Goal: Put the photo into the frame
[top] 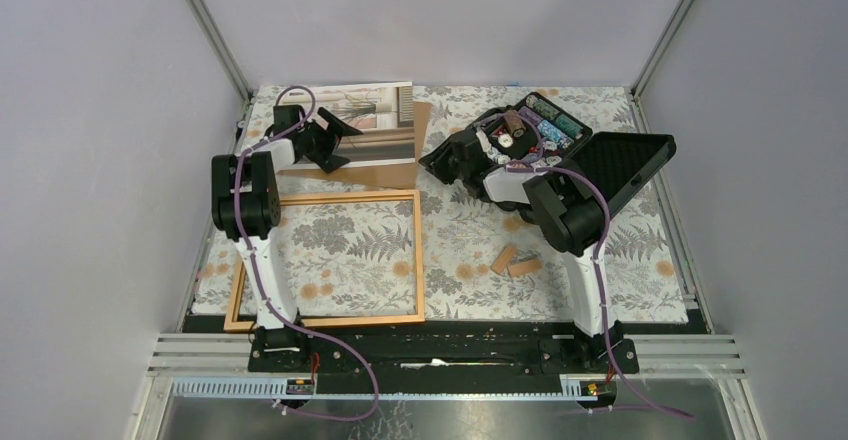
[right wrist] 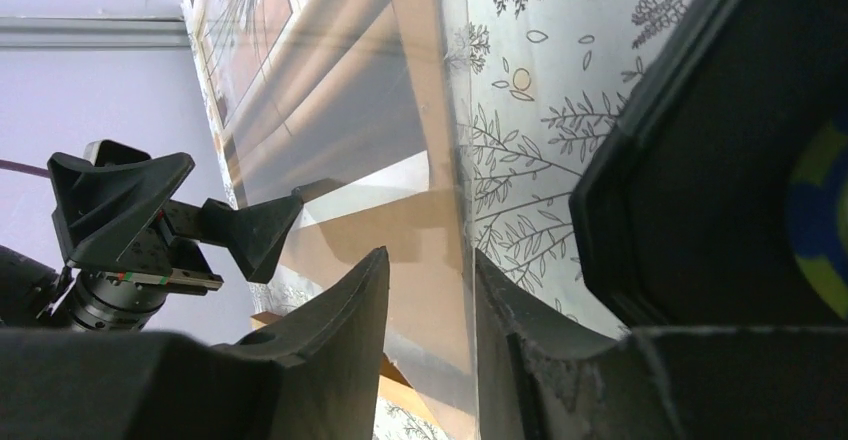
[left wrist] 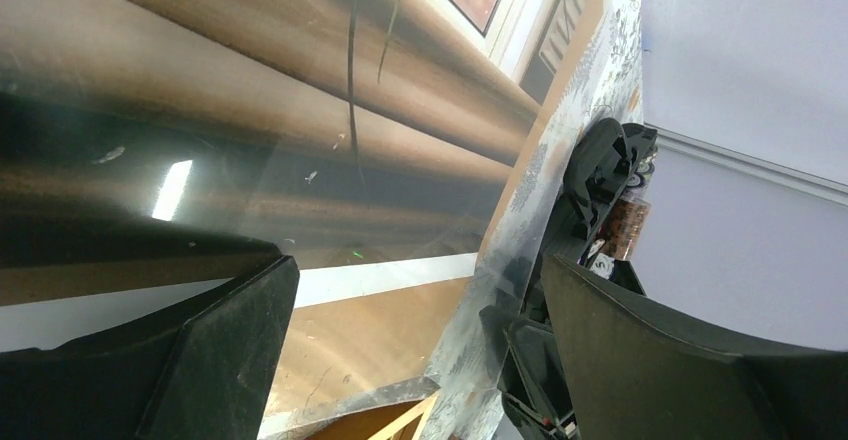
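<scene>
The photo (top: 375, 120) lies face up at the back left on the brown backing board (top: 395, 173), with a clear sheet (right wrist: 463, 210) over it. The frame (top: 417, 250) lies flat at the front left with only the patterned cloth inside it. My left gripper (top: 340, 143) is open over the photo's left part; the left wrist view shows its jaws wide apart (left wrist: 418, 265) above the photo (left wrist: 300, 110) and board (left wrist: 370, 330). My right gripper (top: 435, 165) is closing at the board's right edge; the clear sheet's edge runs between its jaws (right wrist: 430, 258), close to the right finger.
An open black case (top: 600, 160) with small items stands at the back right, just behind my right arm. Two small wooden blocks (top: 515, 260) lie right of the frame. Grey walls close in the left, back and right sides.
</scene>
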You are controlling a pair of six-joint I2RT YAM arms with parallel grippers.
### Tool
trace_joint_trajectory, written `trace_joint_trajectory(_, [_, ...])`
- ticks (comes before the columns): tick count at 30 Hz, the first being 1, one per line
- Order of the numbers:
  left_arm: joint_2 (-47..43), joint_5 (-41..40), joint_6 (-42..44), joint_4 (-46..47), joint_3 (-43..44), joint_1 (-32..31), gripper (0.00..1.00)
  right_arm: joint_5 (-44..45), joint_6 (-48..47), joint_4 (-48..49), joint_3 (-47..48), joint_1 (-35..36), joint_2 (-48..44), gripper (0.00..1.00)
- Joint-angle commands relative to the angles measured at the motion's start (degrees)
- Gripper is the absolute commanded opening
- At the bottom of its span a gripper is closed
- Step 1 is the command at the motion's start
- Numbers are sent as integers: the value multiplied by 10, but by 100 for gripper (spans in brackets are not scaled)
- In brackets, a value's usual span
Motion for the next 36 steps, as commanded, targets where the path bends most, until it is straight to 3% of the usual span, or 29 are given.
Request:
trace_joint_trajectory(1, [2, -17, 18, -60, -7, -4, 99, -47, -16, 42, 40, -7, 14, 35])
trace_joint_trajectory(8, [-145, -149, 165, -153, 76, -47, 99, -98, -37, 30, 67, -25, -7, 1])
trace_joint_trajectory(11, [-228, -232, 217, -159, 73, -84, 99, -129, -39, -12, 103, -36, -16, 0])
trace_joint_trajectory(17, [-333, -312, 267, -154, 64, -116, 99, -188, 14, -64, 162, -39, -35, 0])
trace_joint_trajectory(25, [-388, -335, 291, -154, 63, -163, 99, -232, 183, 20, 77, -10, -107, 0])
trace_joint_trajectory(32, [-412, -331, 289, -150, 60, -193, 99, -190, 213, 77, -94, 61, -191, 0])
trace_joint_trajectory(36, [-424, -333, 267, -128, 33, -230, 99, -180, 175, 109, -138, 94, -194, 0])
